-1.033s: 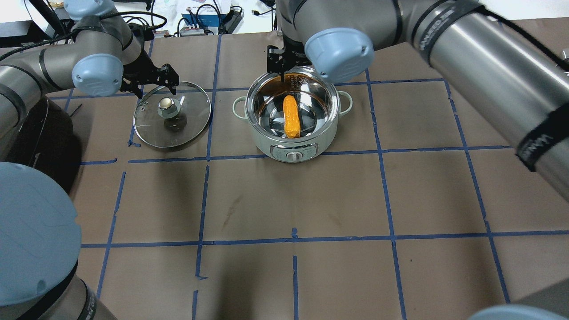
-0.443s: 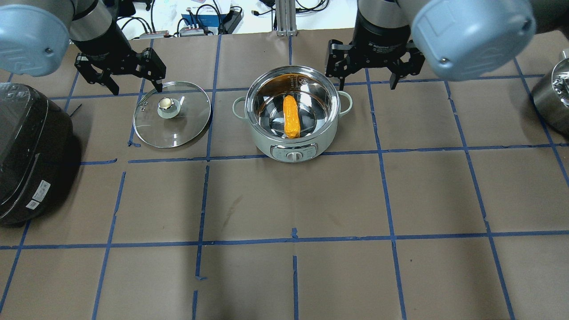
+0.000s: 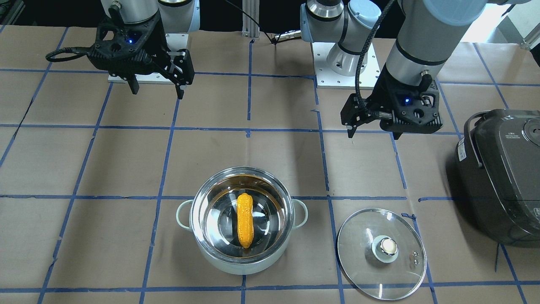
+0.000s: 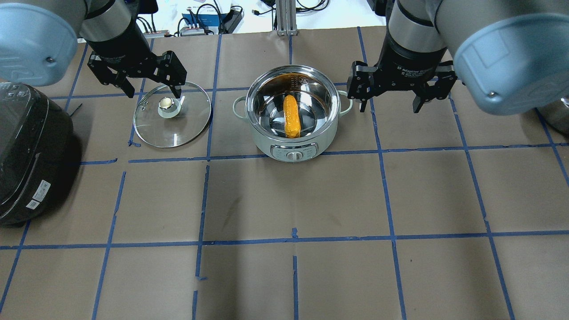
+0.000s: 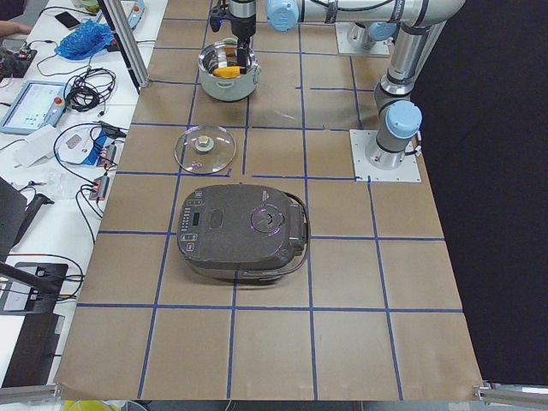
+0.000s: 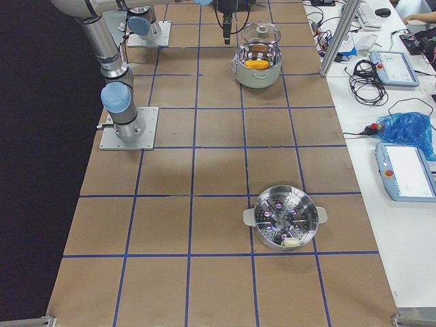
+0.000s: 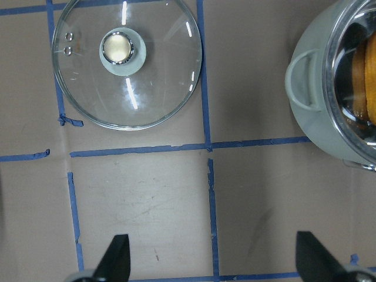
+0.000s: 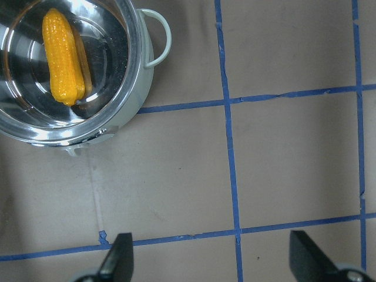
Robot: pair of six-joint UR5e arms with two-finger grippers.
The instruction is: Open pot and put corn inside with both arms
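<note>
The pale mint pot (image 4: 266,144) stands open at mid-table with the yellow-orange corn (image 4: 290,116) lying on its steel bottom. The glass lid (image 4: 178,129) lies flat on the table to the pot's left. My left gripper (image 4: 152,91) is open and empty, raised high on the lid's near side. My right gripper (image 4: 390,106) is open and empty, raised high to the right of the pot and nearer than its handle. The front view shows the pot (image 3: 219,264), corn (image 3: 244,226), lid (image 3: 363,261), left gripper (image 3: 373,135) and right gripper (image 3: 158,93). The wrist views show the lid (image 7: 153,88) and corn (image 8: 61,56).
A dark rice cooker (image 4: 26,146) sits at the table's left edge, near the lid. A steel steamer pot (image 6: 285,218) stands far off at the table's right end. Blue tape lines grid the brown table cover. Cables and devices lie beyond the far edge.
The right gripper has left the spot over the pot's far rim and now hangs right of the pot. The left gripper has risen and drawn back to the lid's near side. Corn and lid have not moved.
</note>
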